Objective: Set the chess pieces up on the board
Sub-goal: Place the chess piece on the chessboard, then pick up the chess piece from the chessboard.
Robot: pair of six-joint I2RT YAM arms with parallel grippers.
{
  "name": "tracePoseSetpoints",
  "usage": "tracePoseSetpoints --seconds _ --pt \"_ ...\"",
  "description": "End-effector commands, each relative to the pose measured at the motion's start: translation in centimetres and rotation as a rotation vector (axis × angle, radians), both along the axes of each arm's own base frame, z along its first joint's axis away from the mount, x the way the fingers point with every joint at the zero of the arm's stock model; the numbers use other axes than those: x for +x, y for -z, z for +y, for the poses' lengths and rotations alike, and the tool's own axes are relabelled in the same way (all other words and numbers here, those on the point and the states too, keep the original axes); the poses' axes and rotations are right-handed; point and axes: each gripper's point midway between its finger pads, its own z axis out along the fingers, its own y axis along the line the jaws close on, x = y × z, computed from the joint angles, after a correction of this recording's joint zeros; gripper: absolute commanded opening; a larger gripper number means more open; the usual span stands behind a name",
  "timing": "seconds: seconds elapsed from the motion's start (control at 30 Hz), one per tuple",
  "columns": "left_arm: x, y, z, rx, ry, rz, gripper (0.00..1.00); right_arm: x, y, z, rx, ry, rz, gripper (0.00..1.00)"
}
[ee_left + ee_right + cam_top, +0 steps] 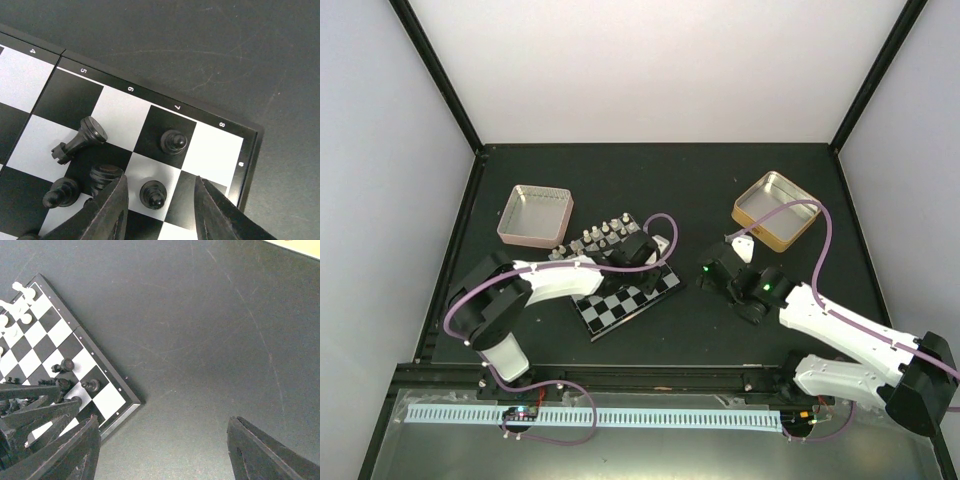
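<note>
Left gripper (161, 187) jaws apart, straddling upright black pawn (152, 194) on the board (212, 147); tipped black piece (80, 140) ahead-left. Right gripper (164, 422) likewise agape.

My bench (225, 60) looks matt and dark, finely scratched. The board (120, 107) has smooth, satin squares. The black chess pieces (173, 141) shine like glossy plastic. The fingers of my left gripper (161, 185) look matt black plastic.

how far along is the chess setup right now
Partly done: pale pieces stand along one end of the board. In hand: the open left gripper straddles a black pawn near the opposite corner. Left: a tipped black piece and its neighbours look unsorted; the right gripper hangs open, empty.
</note>
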Motion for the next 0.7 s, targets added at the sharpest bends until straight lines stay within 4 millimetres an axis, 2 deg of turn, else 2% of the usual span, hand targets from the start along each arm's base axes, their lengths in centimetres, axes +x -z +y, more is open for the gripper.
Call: tracePoseSetpoints --seconds 0.0,0.13,0.4,0.67 --pt "0.5 -2.7 -0.6 -0.079 -0.021 0.015 0.4 0.3 -0.8 0.1 0.032 0.013 -0.025 0.7" --pt "0.7 -3.4 -0.2 -0.125 -0.046 0.056 0.42 0.3 -0.9 0.2 0.04 0.011 -0.026 0.7" --pt "1.8 -4.7 1.7 -0.176 -0.139 0.102 0.34 0.3 -0.8 0.3 0.041 0.009 -0.022 0.7" --pt "2.7 -2.9 3.6 -0.047 -0.198 0.11 0.35 0.3 -0.6 0.4 0.041 0.004 -0.018 0.7"
